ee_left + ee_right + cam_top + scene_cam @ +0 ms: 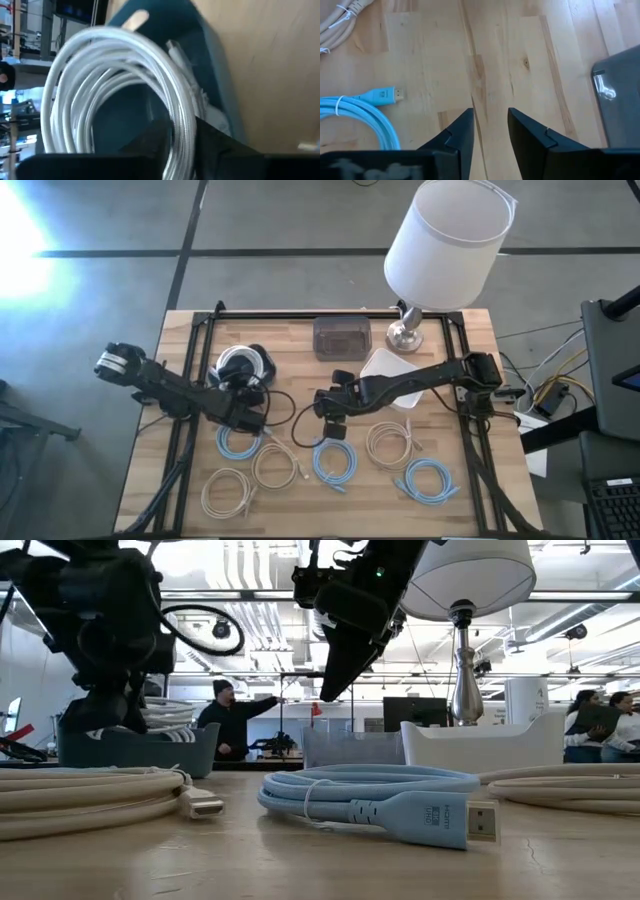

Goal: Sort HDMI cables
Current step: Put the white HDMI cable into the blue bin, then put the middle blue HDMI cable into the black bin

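Note:
My left gripper [248,393] is shut on a white HDMI cable coil [120,75] at the dark blue bin [264,366], which holds more white coil [165,715]. My right gripper [490,125] is open and hovers above bare wood [335,680], touching nothing. A light blue coil [365,115] lies flat just beside it [333,462]. Two more light blue coils [238,442] [425,480] and three beige coils [272,465] [228,490] [390,442] lie flat on the near half of the table. My left gripper holds the white coil by its bundled strands [177,127], which run down between the two dark fingers [150,142]. The rest of the loop stands up in front of the gripper, over the blue bin [200,60]. Whether the coil touches the bin cannot be told.
A grey clear bin [341,337] and a white bin [395,365] stand on the far half of the table. A lamp with a big white shade [445,240] stands at the far right. A black frame [300,315] rims the table. People [232,720] stand in the room behind.

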